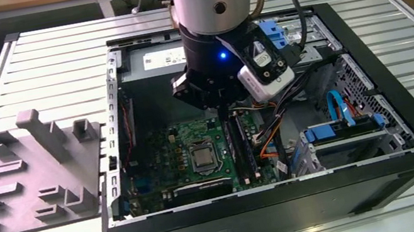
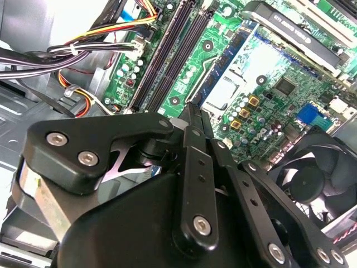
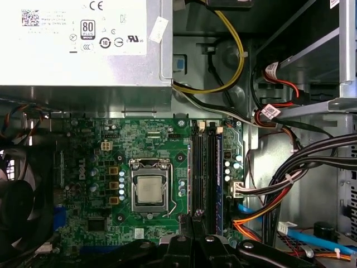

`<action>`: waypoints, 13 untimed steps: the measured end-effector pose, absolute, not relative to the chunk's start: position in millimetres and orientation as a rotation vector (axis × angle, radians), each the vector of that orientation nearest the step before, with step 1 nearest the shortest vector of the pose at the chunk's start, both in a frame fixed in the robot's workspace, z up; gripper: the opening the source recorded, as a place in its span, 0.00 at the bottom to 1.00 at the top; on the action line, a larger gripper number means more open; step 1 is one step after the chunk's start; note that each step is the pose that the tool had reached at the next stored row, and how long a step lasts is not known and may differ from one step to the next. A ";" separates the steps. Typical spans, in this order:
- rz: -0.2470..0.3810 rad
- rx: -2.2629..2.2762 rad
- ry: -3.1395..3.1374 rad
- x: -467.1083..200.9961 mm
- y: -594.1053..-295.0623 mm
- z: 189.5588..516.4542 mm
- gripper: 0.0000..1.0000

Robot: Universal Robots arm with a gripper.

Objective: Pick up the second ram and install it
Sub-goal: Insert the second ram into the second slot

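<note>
Inside the open black metal computer case (image 1: 291, 206), which lies on its side near the middle of the ribbed silver metal table (image 1: 50, 48), the black two-fingered gripper (image 1: 226, 114) points down at the green motherboard (image 1: 167, 155). Its tip hangs over the long black plastic memory slots (image 3: 211, 173). These run along the motherboard edge that faces the bundle of black, orange and yellow cables (image 3: 290, 167).

In both wrist views the jaws are drawn together to a narrow point, with the ram stick held between them. The second ram (image 2: 226, 64), a thin bluish-green board with black chips, stands on edge above the memory slots. In the second wrist view the gripper's point sits right at the stick's near end.

A grey metal power supply box (image 3: 83, 56) lies along the motherboard's far edge, and a round black fan (image 2: 312, 173) sits past the edge opposite the cables. Toward the table's edge on the exterior view's left, a grey moulded plastic fixture (image 1: 31, 179) with upright posts lies just beside the case.
</note>
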State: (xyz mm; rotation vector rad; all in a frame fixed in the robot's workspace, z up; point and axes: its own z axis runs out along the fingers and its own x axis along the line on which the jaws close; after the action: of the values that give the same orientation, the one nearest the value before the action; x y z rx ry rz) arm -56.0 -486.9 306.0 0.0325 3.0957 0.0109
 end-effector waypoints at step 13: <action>0.012 0.000 3.096 -55.9 -486.9 300.8 0.11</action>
State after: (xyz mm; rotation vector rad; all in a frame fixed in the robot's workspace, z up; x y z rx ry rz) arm -55.9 -486.9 300.8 0.0005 3.0959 0.0118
